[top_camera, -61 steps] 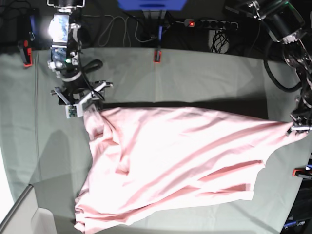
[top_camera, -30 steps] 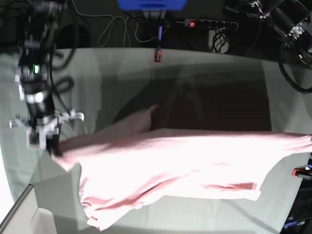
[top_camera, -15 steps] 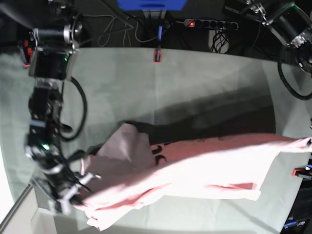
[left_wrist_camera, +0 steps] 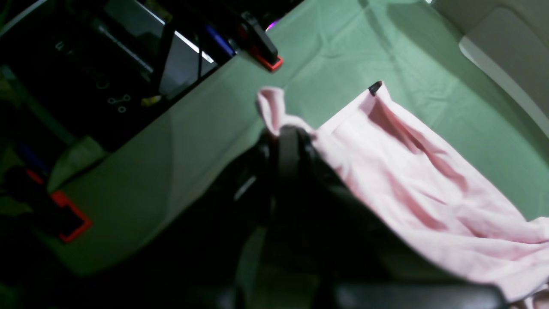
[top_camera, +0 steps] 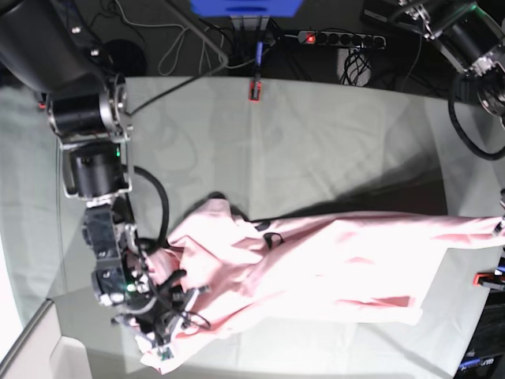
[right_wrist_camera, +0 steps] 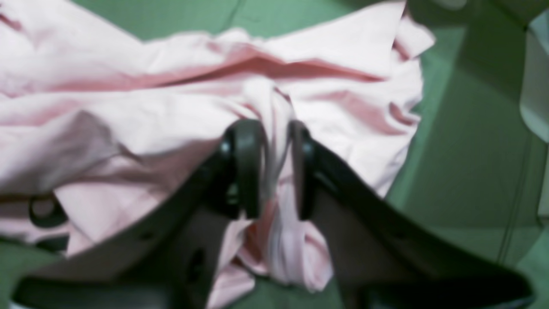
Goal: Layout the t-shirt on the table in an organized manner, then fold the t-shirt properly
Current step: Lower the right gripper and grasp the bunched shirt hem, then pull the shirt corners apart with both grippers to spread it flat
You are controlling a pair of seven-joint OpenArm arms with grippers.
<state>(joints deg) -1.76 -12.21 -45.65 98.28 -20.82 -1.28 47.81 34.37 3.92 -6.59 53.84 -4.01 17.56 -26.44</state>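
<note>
The pale pink t-shirt (top_camera: 331, 264) lies stretched across the table (top_camera: 316, 150) from the front left to the right edge, with a little black lettering (top_camera: 272, 237) showing at a turned-over fold. My right gripper (top_camera: 166, 335) is low over its crumpled left end. In the right wrist view the right gripper (right_wrist_camera: 274, 171) is open, and a loose strand of the t-shirt (right_wrist_camera: 128, 116) runs between its fingers. In the left wrist view my left gripper (left_wrist_camera: 289, 133) is shut on a corner of the t-shirt (left_wrist_camera: 407, 180), which it holds well above the table (left_wrist_camera: 206, 124).
Red clamps (top_camera: 255, 89) (top_camera: 489, 278) (left_wrist_camera: 268, 60) grip the table's edges. A pale bin (top_camera: 31, 355) sits off the front left corner. A power strip (top_camera: 339, 37) and cables lie behind the far edge.
My right gripper swung to the front left with the shirt's end, set it on the table and parted its jaws. The shirt's left part turned over, showing lettering. The left gripper rose a little.
</note>
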